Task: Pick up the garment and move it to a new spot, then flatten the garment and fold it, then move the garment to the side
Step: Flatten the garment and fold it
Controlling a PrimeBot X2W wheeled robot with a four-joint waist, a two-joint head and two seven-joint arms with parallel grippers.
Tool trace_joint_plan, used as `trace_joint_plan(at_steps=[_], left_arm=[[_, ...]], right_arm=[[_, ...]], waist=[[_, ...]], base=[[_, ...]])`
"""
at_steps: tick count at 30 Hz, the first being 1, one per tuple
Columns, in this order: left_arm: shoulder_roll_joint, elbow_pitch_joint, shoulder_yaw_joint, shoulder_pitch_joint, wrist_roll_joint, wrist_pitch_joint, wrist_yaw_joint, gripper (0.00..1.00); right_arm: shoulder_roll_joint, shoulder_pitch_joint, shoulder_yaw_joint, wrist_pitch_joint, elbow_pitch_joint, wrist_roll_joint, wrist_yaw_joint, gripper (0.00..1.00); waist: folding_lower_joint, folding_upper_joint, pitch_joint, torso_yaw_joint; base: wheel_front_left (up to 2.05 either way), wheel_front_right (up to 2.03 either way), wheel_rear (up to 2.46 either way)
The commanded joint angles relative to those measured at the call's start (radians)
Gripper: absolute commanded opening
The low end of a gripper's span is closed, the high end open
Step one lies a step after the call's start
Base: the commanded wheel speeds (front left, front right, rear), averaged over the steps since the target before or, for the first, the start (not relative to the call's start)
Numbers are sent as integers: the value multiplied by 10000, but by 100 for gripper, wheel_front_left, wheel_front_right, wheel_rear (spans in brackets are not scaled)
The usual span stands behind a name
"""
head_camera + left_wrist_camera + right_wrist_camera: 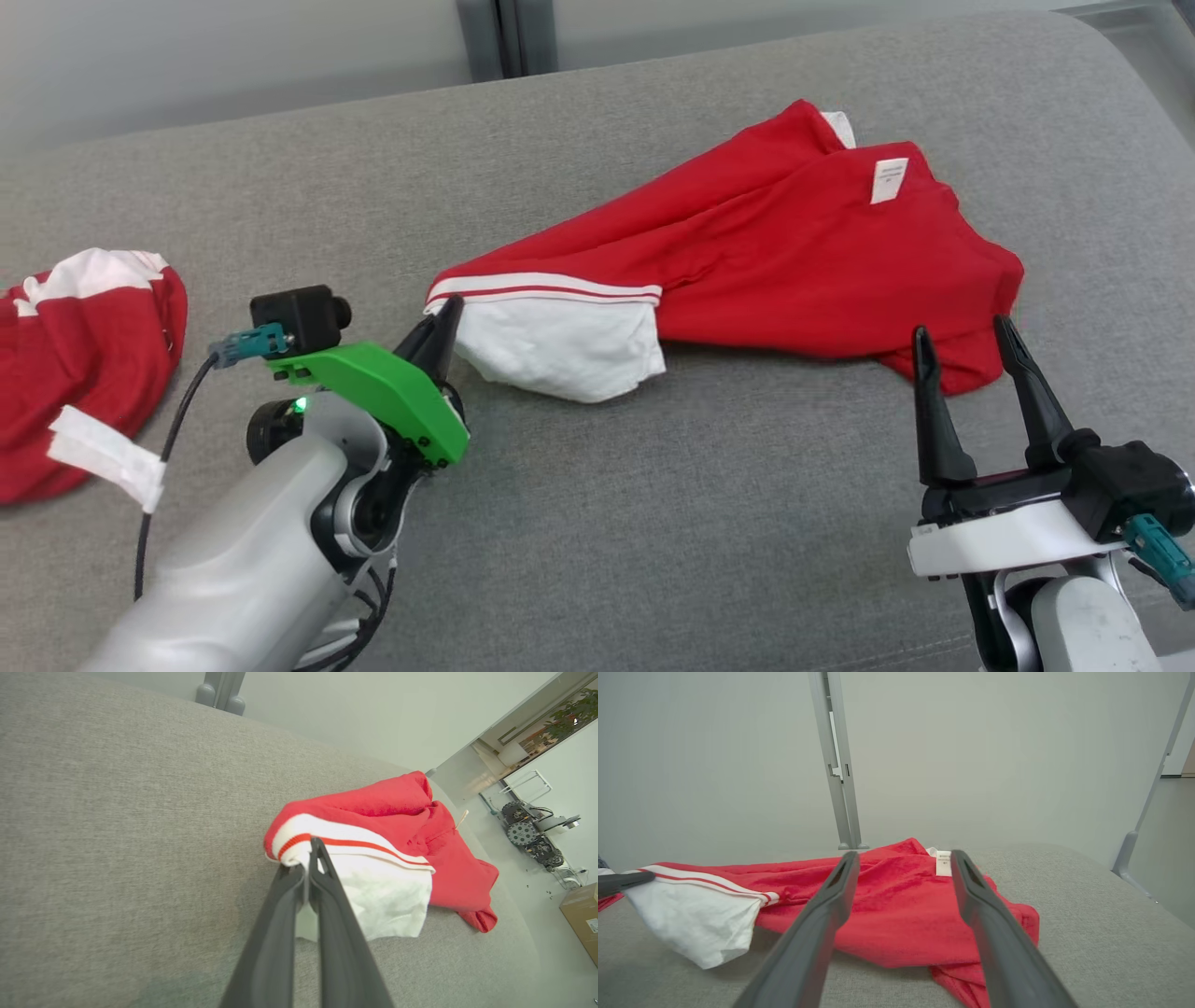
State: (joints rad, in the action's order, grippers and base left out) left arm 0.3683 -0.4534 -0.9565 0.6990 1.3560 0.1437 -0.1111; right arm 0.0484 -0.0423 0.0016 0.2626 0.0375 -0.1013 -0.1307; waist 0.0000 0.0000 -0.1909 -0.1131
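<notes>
— Where does the garment [794,261] lie?
— Crumpled, red and white, centre-right on the grey fabric surface [653,523].
— The grippers?
— Left gripper [446,313]: jaws pinching its striped white edge. Right gripper [962,329]: jaws spread at its near right corner.

The red garment [794,271] lies crumpled toward the far right edge of the grey cushion [653,523]. Its white, stripe-banded sleeve [560,350] points left, and a white label [888,179] faces up.

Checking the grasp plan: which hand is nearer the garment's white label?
Right. The right hand, open, sits at the edge below the label; the left hand pinches the striped sleeve, far across the garment.
</notes>
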Motion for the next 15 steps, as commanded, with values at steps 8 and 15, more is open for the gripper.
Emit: trace_joint_plan(at_steps=[8, 15], left_arm=[[121, 70, 281, 465, -680, 802, -102, 100], [-664, 314, 1699, -80, -3359, 1219, -908, 100]], right_arm=[[29, 14, 172, 29, 40, 199, -1, 100], [26, 105, 103, 29, 21, 310, -1, 100]], waist=[[0, 0, -336, 701], [0, 0, -524, 1174]], base=[[0, 0, 0], [0, 0, 0]])
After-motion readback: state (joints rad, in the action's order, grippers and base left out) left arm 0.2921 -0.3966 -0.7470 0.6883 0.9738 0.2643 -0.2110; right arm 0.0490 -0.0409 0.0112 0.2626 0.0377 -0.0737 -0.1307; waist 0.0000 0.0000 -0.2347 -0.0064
